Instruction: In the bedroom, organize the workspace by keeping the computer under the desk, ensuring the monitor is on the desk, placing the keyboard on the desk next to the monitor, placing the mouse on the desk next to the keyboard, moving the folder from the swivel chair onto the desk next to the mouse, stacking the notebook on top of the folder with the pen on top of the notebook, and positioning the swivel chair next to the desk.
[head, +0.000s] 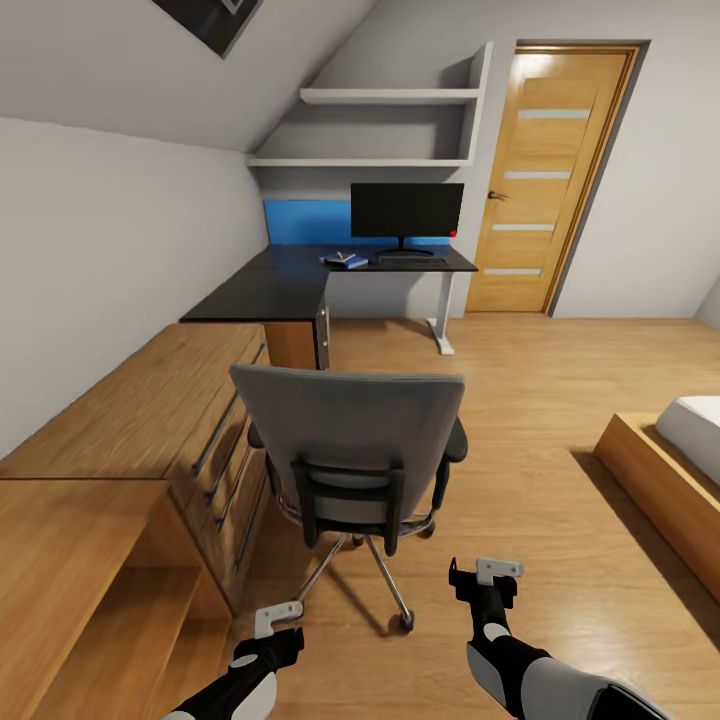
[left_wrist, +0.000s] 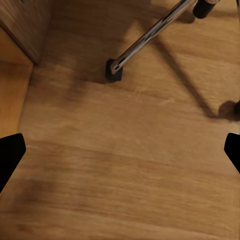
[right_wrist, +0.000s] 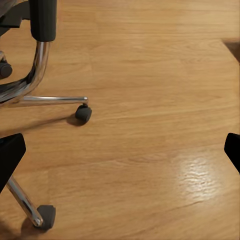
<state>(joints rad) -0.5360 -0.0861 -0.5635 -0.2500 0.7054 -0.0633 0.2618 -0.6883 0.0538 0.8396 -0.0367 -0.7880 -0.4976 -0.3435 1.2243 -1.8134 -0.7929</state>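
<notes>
Head view: my left claw (head: 278, 620) sits at bottom centre-left of the frame, my right claw (head: 487, 578) at bottom centre-right. Both hang over the plank floor (head: 560, 400), holding nothing. In each wrist view the dark fingertips (left_wrist: 11, 152) (right_wrist: 11, 154) stand at opposite frame edges, so both claws are spread wide apart.

Swivel chair (head: 350, 450): centre of frame, grey back facing me, just ahead of both claws, not touched. Its metal base leg (left_wrist: 150, 32) and casters (right_wrist: 83, 113) show in the wrist views, resting on the floor.

Counter (head: 270, 290): upper centre, black L-shaped top against a blue back panel (head: 305, 220), white leg at its right end. Well apart from the chair.

Monitor (head: 407, 212): upright on the counter's far right part. A thin dark strip, likely the keyboard (head: 412, 257), lies in front of its stand.

Folder (head: 350, 262): blue, flat on the counter left of the monitor, with small items on it; too small to tell which.

Low wooden cabinets (head: 130, 400) at frame left; wooden door (head: 545, 180) upper right; bed corner (head: 690, 440) at right edge.
</notes>
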